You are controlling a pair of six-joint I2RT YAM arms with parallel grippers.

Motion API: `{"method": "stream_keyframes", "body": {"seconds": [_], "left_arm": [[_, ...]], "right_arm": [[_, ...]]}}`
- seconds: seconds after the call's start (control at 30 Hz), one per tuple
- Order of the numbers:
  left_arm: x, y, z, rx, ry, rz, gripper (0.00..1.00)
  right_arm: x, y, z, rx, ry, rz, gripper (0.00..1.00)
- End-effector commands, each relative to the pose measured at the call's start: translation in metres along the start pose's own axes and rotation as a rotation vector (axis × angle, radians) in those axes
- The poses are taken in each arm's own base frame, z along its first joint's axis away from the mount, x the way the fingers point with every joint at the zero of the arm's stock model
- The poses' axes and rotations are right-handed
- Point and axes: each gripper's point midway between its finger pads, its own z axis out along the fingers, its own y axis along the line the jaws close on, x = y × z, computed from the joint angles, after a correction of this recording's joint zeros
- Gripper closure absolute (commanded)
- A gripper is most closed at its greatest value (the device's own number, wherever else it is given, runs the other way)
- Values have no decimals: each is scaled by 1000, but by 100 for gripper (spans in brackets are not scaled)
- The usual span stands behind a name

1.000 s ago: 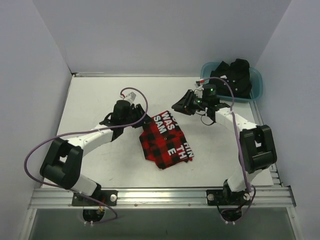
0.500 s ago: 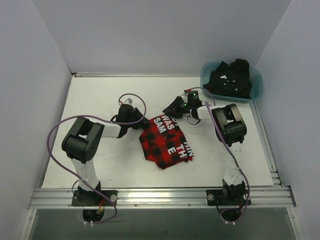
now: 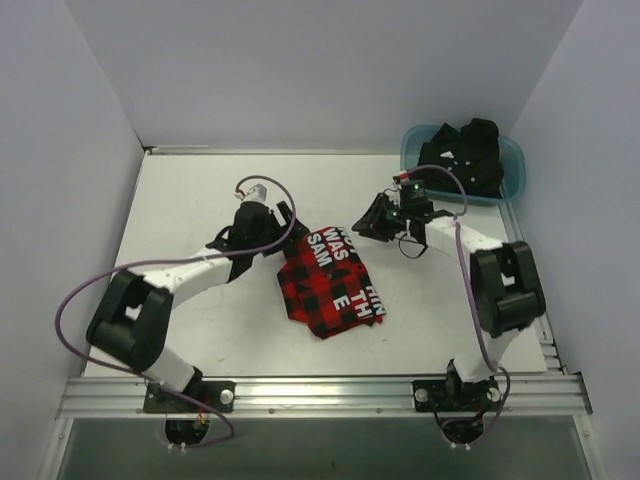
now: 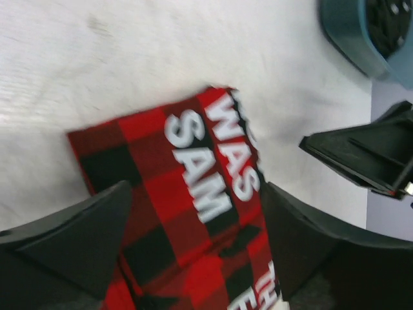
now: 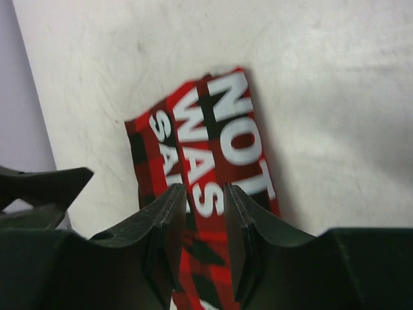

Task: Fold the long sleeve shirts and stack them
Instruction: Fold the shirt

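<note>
**A:** Red-and-black checked flannel shirt [image 3: 330, 285] folded into a compact packet in the middle of the white table [image 3: 200, 190], white lettering up. Plain black shirt [image 3: 462, 150] heaped in the teal plastic tub [image 3: 513, 160], far right.

**B:** Left gripper [image 3: 281, 222] at the packet's far left corner, fingers [image 4: 84, 232] spread wide, gripping nothing. Right gripper [image 3: 365, 220] just beside the far right corner, fingers [image 5: 161, 226] barely parted, empty.

**A:** Looks like the flannel's fold done, or nearly.

**B:** Next, probably: bring both grippers back down on the flannel.
</note>
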Motion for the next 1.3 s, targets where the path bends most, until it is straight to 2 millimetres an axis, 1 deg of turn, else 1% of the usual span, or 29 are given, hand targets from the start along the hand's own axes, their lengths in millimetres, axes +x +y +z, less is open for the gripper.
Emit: {"method": "stream_keyframes", "body": {"seconds": [0.0,0.03,0.07,0.1,0.13,0.17,0.2,0.23,0.33,0.43,0.47,0.57,0.63,0.73,0.77,0.8,0.83,0.87,0.9,0.93,0.97,1.0,1.03,1.07,1.1,1.17,1.2,1.23,1.27], "left_arm": [[20,-24,-47,-78,6,124,4],[37,-14,-56,-131,50,139,3],[46,-11,-62,-160,55,157,3],[66,-16,-71,-159,90,177,3],[84,-4,-78,-201,140,199,3],[96,-1,-82,-214,166,212,3],[114,-1,-87,-213,205,219,2],[130,10,-90,-232,245,230,4],[158,22,-92,-261,296,259,12],[173,34,-87,-301,339,286,19],[173,33,-84,-305,340,292,23],[174,46,-75,-353,349,334,34],[170,53,-68,-381,357,367,39],[149,66,-56,-417,356,379,43],[131,75,-51,-445,330,364,43],[119,75,-46,-450,323,387,43],[105,76,-41,-458,304,386,43],[91,75,-36,-461,282,392,42],[71,86,-30,-491,267,407,42],[46,70,-21,-468,216,415,41],[31,66,-16,-469,189,432,40],[11,72,-14,-507,164,464,39],[-10,56,-10,-490,118,472,33],[-21,51,-10,-489,96,482,29],[-32,46,-15,-496,69,499,24],[-38,34,-24,-466,45,494,14],[-44,22,-36,-432,7,462,11],[-39,19,-43,-421,-1,449,8],[-29,27,-50,-435,7,425,6]], "right_arm": [[42,-31,-42,181,72,-87,69],[50,-36,-50,206,81,-97,68],[67,-45,-65,247,110,-97,68],[77,-47,-72,263,128,-132,67],[83,-53,-78,291,130,-146,65],[98,-58,-90,311,154,-155,63],[105,-60,-95,316,168,-174,61],[114,-62,-99,320,183,-187,59],[138,-71,-113,332,222,-198,58],[156,-77,-118,334,255,-214,57],[163,-78,-117,337,273,-230,57],[179,-83,-112,352,318,-235,60],[188,-81,-107,345,333,-235,64],[209,-61,-88,289,368,-254,69],[215,-52,-82,280,370,-237,70],[229,-38,-77,248,394,-277,72],[235,-28,-71,222,399,-284,72],[234,-6,-56,172,383,-295,72],[239,6,-49,153,381,-299,72],[246,21,-42,124,379,-339,72],[244,41,-31,98,372,-363,72],[243,51,-27,89,369,-392,72],[240,51,-26,117,362,-411,72],[230,62,-27,107,333,-423,71],[224,63,-30,110,320,-455,71],[200,58,-42,157,258,-474,69],[192,52,-48,180,243,-476,68],[182,47,-60,190,223,-489,65],[163,37,-65,216,184,-459,62]]}}
